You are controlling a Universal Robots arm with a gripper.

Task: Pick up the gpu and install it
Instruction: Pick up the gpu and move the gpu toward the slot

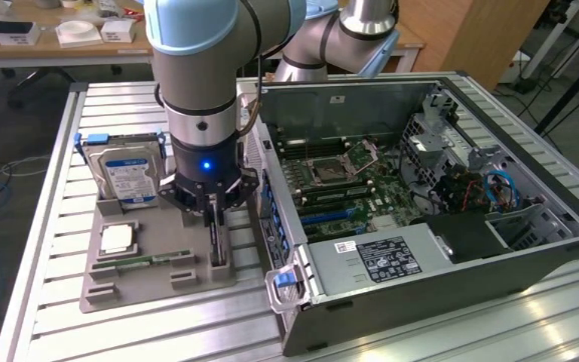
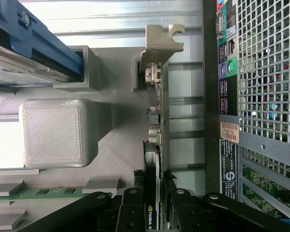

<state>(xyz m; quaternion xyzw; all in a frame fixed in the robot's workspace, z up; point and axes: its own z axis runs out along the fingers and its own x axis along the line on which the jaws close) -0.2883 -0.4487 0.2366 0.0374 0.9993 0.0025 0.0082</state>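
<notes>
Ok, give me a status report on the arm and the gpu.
Gripper opening around the gpu. Card upright on edge in the grey holder. Open computer case close alongside, on the exterior view's right.

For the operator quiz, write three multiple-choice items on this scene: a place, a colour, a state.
1. Where does the thin black gpu card with the silvery metal bracket stand?
A) on edge in the grey plastic holder tray
B) in the computer case
C) flat on the table
2. What colour is the label on the upright silver hard drive?
A) red
B) blue
C) yellow
3. What is the gripper doing?
A) hanging free
B) gripping the hard drive
C) opening around the gpu card's edge
Answers: 1 A, its bracket end sits in the tray's slot; 2 B, the label is blue; 3 C, its fingers are parting on both sides of the card.
</notes>
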